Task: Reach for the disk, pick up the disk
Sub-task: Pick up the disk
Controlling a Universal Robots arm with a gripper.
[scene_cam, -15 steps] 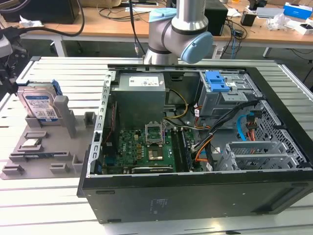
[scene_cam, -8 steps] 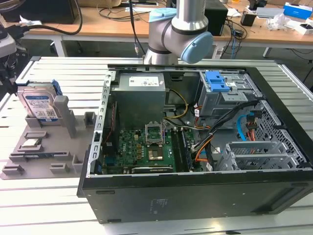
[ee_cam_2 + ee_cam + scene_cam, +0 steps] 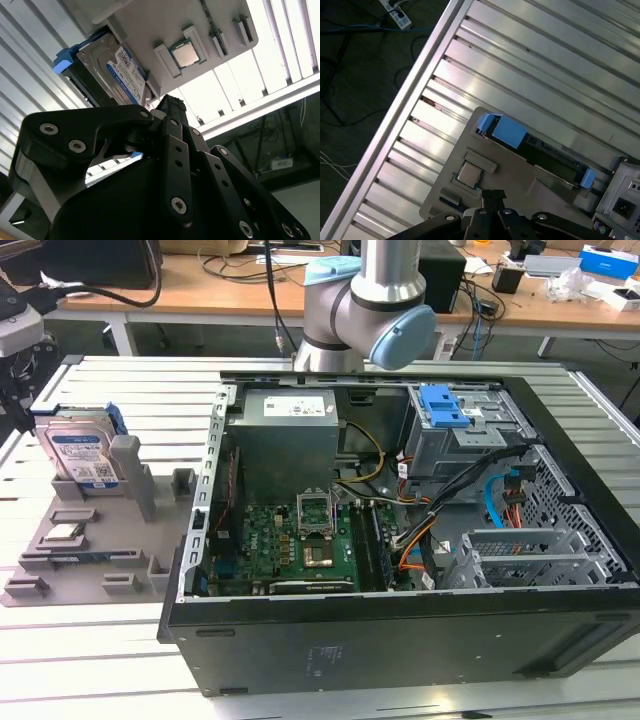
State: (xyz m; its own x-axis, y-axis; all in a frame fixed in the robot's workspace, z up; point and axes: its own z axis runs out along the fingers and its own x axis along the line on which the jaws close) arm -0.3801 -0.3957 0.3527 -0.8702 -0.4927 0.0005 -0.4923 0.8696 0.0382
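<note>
The disk (image 3: 80, 452) stands on edge in a slot at the back of a grey holder (image 3: 95, 540), at the exterior view's left; it is silver with a white-and-blue label and a blue bracket. In the second wrist view the disk (image 3: 117, 67) shows its label face beyond my black gripper (image 3: 172, 103). In the first wrist view the disk (image 3: 547, 155) is seen edge-on, with blue bracket ends. My gripper (image 3: 493, 195) hovers over the holder, apart from the disk, its fingers together and holding nothing.
A small silver chip (image 3: 186, 54) lies in the holder (image 3: 530, 185) near the gripper. An open computer case (image 3: 400, 540) with a blue latch (image 3: 445, 405) on its drive cage stands at the exterior view's right. The arm (image 3: 365, 310) rises behind it. The slatted metal table (image 3: 530, 65) ends near the holder.
</note>
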